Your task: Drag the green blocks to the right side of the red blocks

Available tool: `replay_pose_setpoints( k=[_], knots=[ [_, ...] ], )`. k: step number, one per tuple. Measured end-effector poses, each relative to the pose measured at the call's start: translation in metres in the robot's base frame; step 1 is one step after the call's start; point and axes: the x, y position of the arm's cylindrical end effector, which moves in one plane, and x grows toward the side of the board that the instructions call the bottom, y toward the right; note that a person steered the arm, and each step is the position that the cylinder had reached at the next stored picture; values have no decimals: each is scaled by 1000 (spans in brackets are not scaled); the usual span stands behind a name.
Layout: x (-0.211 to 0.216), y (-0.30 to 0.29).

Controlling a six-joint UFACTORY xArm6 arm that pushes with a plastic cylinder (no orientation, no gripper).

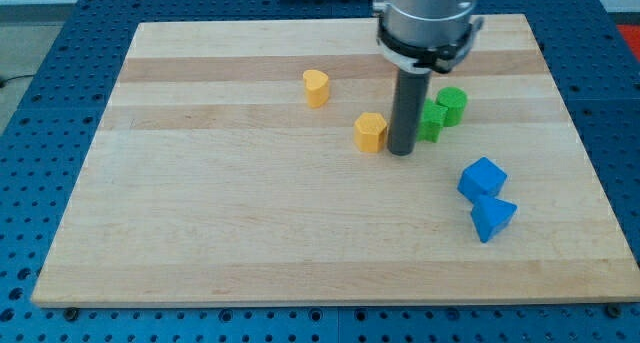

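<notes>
1. Rod-ended and gripperless, the arm holds nothing; my tip [401,151] rests on the wooden board [200,233] between the yellow hexagonal block [370,132] and the green blocks, nearer the board's top edge.
2. Green block [431,120], shape partly hidden by the rod, touches the green cylinder [452,105].
3. Yellow rounded block [316,87] sits toward the top edge.
4. Two blue blocks [482,178] [491,217] touch near the right edge.

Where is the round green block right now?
The green cylinder sits toward the view's upper right of the wooden board, touching the other green block at its lower left, just right of my tip.
</notes>
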Motion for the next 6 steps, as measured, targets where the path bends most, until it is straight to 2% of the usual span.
replay_pose_setpoints(
  k=[1, 3, 6],
  knots=[
    [-5, 6],
    [-25, 82],
    [-123, 95]
  ],
)
